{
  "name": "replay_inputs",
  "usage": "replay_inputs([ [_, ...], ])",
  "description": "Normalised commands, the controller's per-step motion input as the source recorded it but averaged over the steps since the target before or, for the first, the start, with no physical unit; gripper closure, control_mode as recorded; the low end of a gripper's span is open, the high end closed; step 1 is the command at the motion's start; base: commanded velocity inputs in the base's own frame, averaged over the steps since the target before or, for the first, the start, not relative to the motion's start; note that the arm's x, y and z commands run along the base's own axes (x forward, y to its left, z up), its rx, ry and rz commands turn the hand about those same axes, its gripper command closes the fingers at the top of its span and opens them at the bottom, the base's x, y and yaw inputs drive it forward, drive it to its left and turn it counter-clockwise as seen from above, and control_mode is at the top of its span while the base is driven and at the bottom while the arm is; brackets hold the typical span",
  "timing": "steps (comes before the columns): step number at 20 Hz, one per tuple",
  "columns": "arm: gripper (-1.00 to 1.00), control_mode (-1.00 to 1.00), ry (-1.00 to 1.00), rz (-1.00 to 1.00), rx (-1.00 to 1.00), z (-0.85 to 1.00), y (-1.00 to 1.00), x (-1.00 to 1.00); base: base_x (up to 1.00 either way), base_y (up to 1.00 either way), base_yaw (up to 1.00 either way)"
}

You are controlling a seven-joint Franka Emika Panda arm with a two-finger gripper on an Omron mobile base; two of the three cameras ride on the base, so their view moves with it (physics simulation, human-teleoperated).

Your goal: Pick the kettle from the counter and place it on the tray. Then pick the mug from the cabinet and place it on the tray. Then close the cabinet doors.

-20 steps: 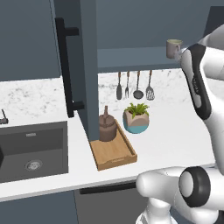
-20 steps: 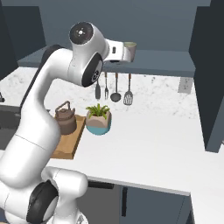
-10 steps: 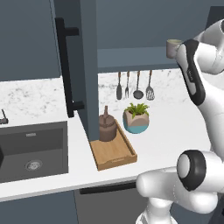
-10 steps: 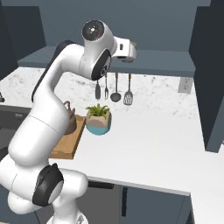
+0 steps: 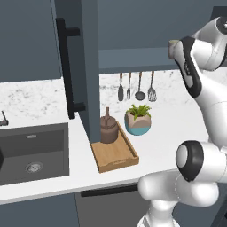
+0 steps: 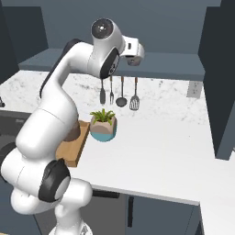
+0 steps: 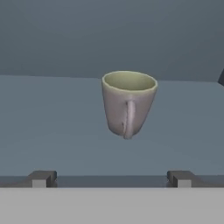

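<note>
The grey-green mug [image 7: 128, 103] stands upright on the cabinet shelf [image 7: 52, 118], its loop handle turned toward me. My gripper [image 7: 111, 179] is open in front of it, a short way off, with the two fingertips [image 7: 41, 178] spread wider than the mug. In the left base view the mug [image 5: 173, 46] peeks out behind my wrist. The dark-brown kettle [image 5: 108, 128] sits at the far end of the wooden tray [image 5: 117, 155] on the marble counter [image 5: 35, 97]. One cabinet door [image 5: 90, 66] stands open beside the tray.
A teal-and-tan plant pot [image 5: 138, 122] stands right of the tray, under several hanging utensils [image 5: 135, 86]. The dark sink [image 5: 31, 153] lies to the left. The other open door [image 6: 220, 78] juts out at the right of the shelf [image 6: 170, 64].
My arm has swung up and forward, bringing the hand level with the cabinet shelf and closer to the mug. The kettle and tray have not moved.
</note>
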Motion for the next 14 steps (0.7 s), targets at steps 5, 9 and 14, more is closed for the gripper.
replay_inputs([
  [5,-1.00,-1.00,0.00,0.00,0.01,-0.01,-0.14,0.34,0.00,0.00,0.00],
  [9,-1.00,-1.00,0.01,0.00,0.03,0.00,-0.23,0.29,0.00,0.00,0.00],
  [14,-1.00,-1.00,0.00,0.00,0.00,-0.03,-0.06,0.09,0.00,0.00,0.00],
])
